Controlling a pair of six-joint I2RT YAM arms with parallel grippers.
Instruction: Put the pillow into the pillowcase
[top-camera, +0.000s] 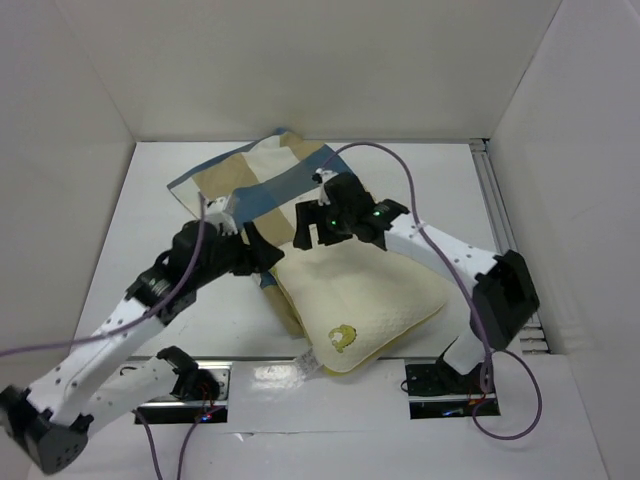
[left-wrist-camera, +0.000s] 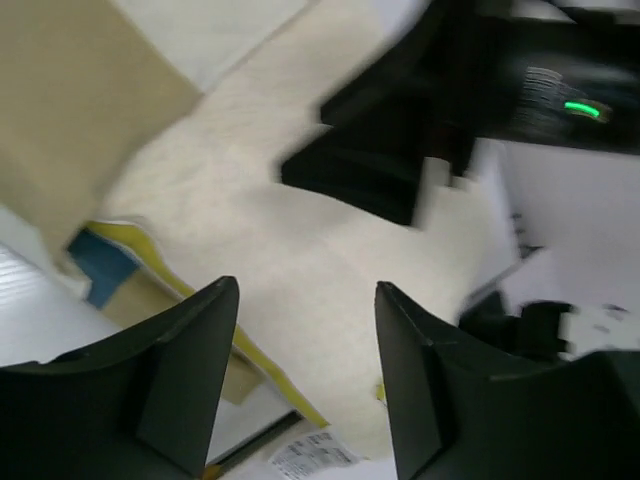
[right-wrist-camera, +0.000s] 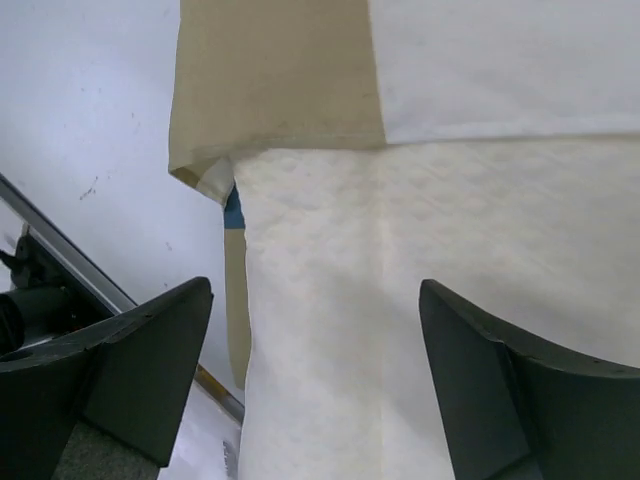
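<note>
The cream pillow (top-camera: 365, 295) lies in the middle of the table, with its yellow logo (top-camera: 342, 337) and white tag (top-camera: 307, 362) at the near end. Its far end meets the checked pillowcase (top-camera: 262, 180); how far it reaches inside is hidden by the grippers. My left gripper (top-camera: 268, 258) is open and empty over the pillow's left edge. In the left wrist view my left gripper (left-wrist-camera: 307, 290) is above the pillow (left-wrist-camera: 290, 250) and its yellow piping (left-wrist-camera: 250, 355). My right gripper (top-camera: 312, 228) is open and empty above the pillow (right-wrist-camera: 430, 300) where the pillowcase edge (right-wrist-camera: 280, 80) begins.
White walls enclose the table on the left, back and right. A metal rail (top-camera: 500, 215) runs along the right side. The right arm's black gripper body (left-wrist-camera: 420, 130) shows close ahead in the left wrist view. Cables loop over both arms.
</note>
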